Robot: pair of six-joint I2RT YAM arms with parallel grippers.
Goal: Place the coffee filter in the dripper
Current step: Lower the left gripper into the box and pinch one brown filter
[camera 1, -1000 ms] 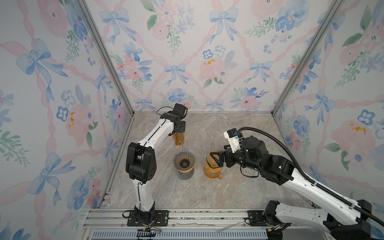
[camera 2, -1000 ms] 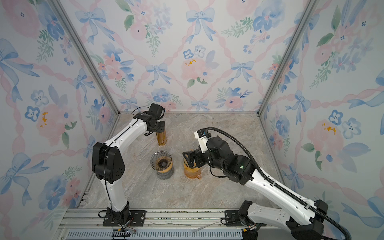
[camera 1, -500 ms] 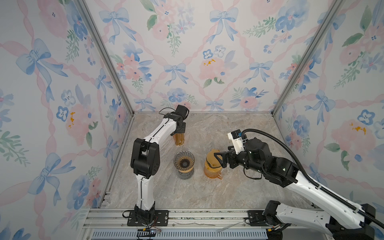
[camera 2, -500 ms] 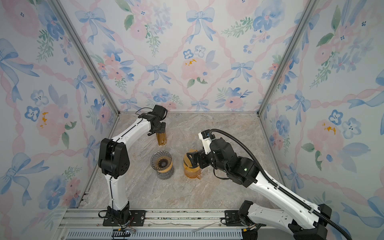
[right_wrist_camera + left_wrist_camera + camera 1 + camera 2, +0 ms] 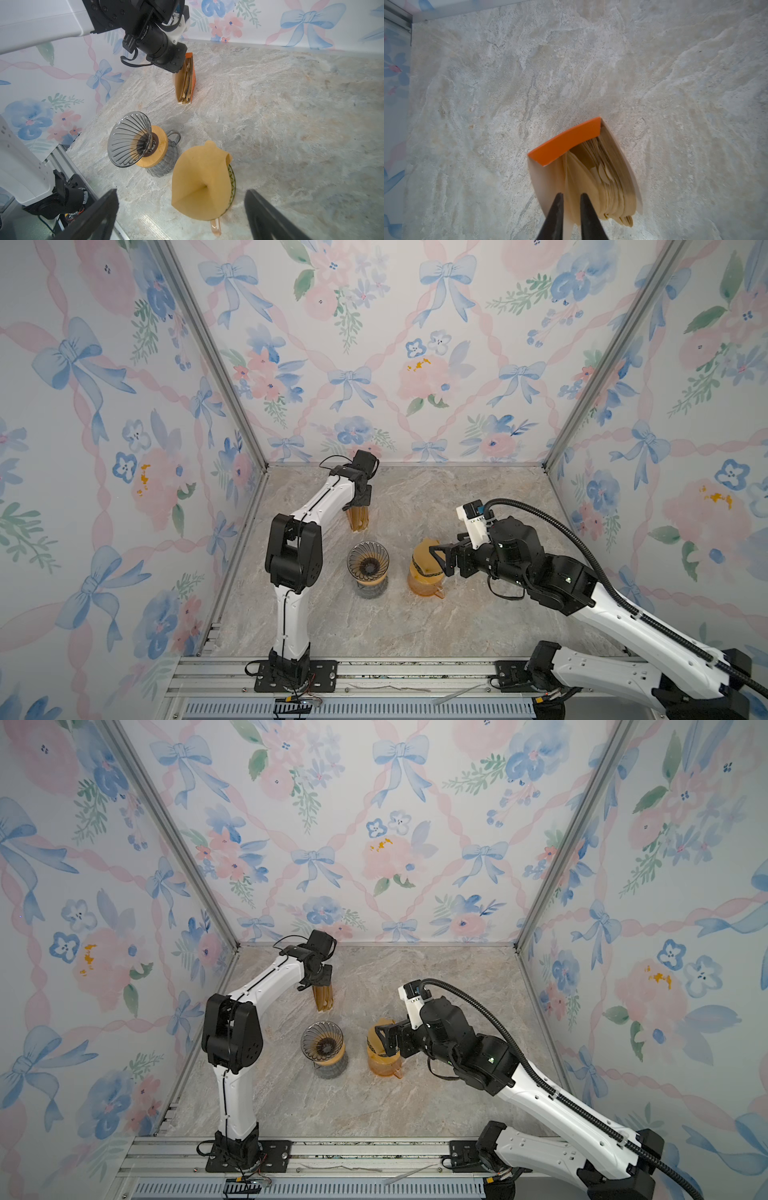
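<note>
Marble tabletop (image 5: 478, 497), dripper (image 5: 368, 560) clear of edges

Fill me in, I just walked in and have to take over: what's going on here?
The left end effector sits at the stack of coffee filters in an orange holder, fingers narrow around one sheet; a firm grip isn't clear. The right end effector hangs open at a loose filter draped over an amber pitcher. The dripper stands empty on its glass carafe.
</note>
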